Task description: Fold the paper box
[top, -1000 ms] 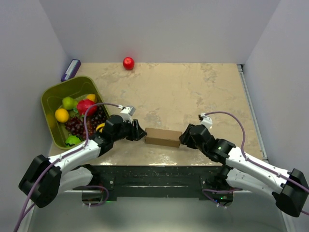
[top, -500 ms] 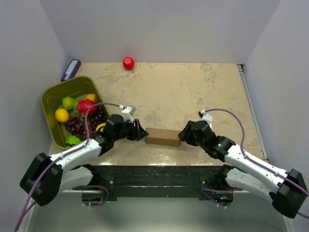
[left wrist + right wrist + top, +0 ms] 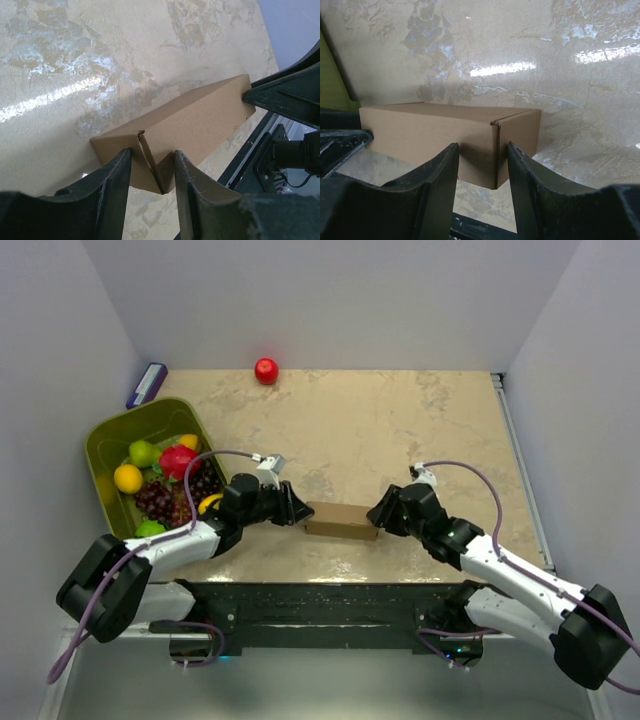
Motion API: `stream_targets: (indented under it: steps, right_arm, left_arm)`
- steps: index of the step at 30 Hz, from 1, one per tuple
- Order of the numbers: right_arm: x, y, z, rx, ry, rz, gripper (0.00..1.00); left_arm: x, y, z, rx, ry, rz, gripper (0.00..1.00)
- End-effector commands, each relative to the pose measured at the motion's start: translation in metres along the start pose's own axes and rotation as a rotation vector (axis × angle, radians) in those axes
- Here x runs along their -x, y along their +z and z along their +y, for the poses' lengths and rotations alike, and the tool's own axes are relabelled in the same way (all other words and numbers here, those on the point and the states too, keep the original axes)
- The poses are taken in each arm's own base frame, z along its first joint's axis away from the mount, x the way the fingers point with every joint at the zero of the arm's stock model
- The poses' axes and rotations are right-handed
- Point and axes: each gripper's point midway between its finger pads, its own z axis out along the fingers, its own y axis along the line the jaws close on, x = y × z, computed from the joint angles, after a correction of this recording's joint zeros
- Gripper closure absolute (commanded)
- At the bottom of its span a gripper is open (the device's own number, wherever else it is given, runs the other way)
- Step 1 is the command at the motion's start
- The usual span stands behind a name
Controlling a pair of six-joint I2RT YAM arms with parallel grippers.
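Close to the near edge of the table lies the paper box, closed as a small brown carton with its long side across the top view. The left gripper stands at its left end and the right gripper at its right end (each one meets the box end-on). In the left wrist view the fingers have a narrow gap, and the folded end flaps of the box show in it. In the right wrist view the fingers are also slightly apart, with a vertical corner of the box in the gap. Whether the tips press the cardboard, I cannot tell. Farther to the left is an olive-green bin with fruit. At the far edge sits a red ball, and a purple object lies in the far left corner.
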Motion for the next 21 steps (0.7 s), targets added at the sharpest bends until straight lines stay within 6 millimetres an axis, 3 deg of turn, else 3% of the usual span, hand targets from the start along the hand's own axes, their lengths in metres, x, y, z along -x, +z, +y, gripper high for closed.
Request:
stream_targets:
  steps: [1,5,7,8,13,15,19,21]
  right_arm:
    - [0.003,0.002,-0.001,0.008,-0.028,-0.012,0.55]
    - [0.010,0.007,0.007,0.048,-0.052,-0.040,0.67]
    - [0.023,0.009,0.017,0.079,-0.087,-0.087,0.69]
    - [0.027,0.013,0.018,0.075,-0.104,-0.093,0.69]
    - [0.073,0.012,0.050,0.136,-0.216,-0.223,0.74]
    - [0.084,0.015,0.054,0.141,-0.266,-0.252,0.74]
    - [0.096,0.022,0.064,0.192,-0.335,-0.332,0.74]
    - [0.095,0.026,0.060,0.183,-0.361,-0.344,0.73]
  left_arm:
    - [0.004,0.006,-0.016,-0.105,0.012,-0.020,0.66]
    - [0.014,0.013,-0.021,-0.142,0.045,-0.055,0.71]
    - [0.023,0.018,-0.023,-0.147,0.082,-0.079,0.75]
    - [0.038,0.022,-0.030,-0.162,0.111,-0.107,0.75]
    - [0.074,0.043,-0.034,-0.150,0.258,-0.177,0.76]
    - [0.089,0.050,-0.036,-0.148,0.325,-0.211,0.76]
    - [0.101,0.061,-0.035,-0.151,0.421,-0.265,0.76]
    - [0.099,0.065,-0.032,-0.147,0.468,-0.283,0.76]
